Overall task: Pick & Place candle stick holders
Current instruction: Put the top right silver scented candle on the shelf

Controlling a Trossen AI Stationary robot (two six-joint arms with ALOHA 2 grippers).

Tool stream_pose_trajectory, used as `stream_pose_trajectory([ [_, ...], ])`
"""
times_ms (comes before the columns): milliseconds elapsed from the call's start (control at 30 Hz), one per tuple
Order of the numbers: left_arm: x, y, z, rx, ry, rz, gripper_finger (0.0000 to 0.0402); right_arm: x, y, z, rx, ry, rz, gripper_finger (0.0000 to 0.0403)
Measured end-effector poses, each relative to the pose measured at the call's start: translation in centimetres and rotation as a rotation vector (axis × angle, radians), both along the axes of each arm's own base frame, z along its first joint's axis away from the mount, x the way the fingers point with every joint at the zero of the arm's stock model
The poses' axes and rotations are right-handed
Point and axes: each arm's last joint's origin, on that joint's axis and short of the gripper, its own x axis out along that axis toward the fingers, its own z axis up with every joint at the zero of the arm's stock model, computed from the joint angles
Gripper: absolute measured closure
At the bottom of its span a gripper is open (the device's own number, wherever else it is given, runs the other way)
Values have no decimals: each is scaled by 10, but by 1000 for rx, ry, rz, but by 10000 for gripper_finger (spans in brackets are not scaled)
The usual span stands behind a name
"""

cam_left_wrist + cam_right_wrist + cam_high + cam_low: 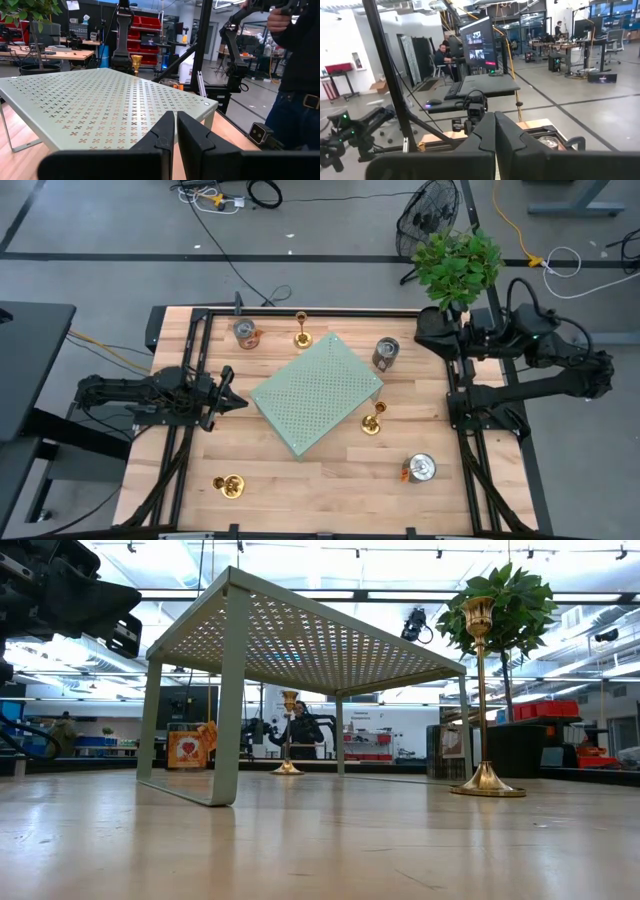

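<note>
Three brass candle stick holders (301, 332) (372, 421) (231, 485) stand apart on the table.

No legible txt: labels on the cans (247, 333) and the monitor (479, 44) too small to read.

Both arms matte black, chunky jointed links w/ black cables looped along them. Left gripper (175, 145): two flat black wedge fingers (161, 137), angular, seam btwn them. Right gripper (495, 142) same build; green LEDs on a separate black arm. Arm bases on black frame rails.
</note>
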Motion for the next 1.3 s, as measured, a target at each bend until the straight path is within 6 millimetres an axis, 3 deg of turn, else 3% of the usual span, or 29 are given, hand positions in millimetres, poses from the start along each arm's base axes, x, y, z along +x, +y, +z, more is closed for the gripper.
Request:
stream_pose_trajectory([
  [400,0,0,0,0,0,0,376,0,-2,-7,-39,69,-15,403],
  [700,0,0,0,0,0,0,376,-5,-24,-22,34,231,-114,403],
  [1300,0,0,0,0,0,0,376,-43,-45,-46,58,481,-292,403],
])
